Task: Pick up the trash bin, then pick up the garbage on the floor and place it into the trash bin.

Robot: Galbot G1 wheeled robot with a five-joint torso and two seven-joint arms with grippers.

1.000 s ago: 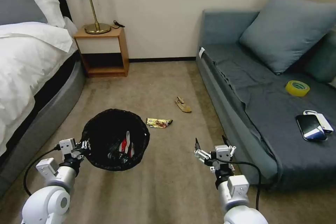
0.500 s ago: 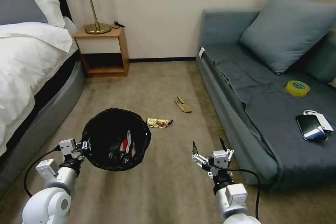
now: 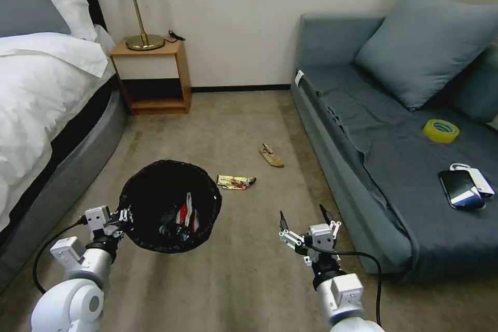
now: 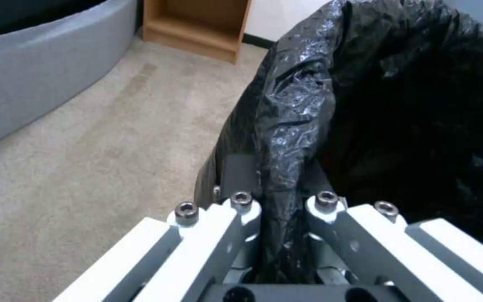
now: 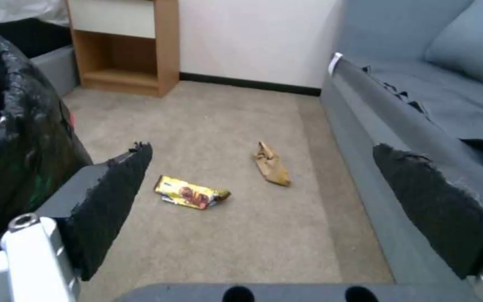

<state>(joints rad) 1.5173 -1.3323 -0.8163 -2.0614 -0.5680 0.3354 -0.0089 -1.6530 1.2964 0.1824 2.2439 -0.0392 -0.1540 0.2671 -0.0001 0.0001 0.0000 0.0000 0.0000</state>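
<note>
My head camera looks down over the carpet. My left wrist camera sits close against the trash bin. My right wrist camera faces forward, low; both share this carpet.

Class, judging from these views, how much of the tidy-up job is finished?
Done: left hand grips the trash bin rim; a red-and-white carton lies inside. In hand: right hand is open above the carpet. Left: gold wrapper and tan scrap lie on the floor.
</note>
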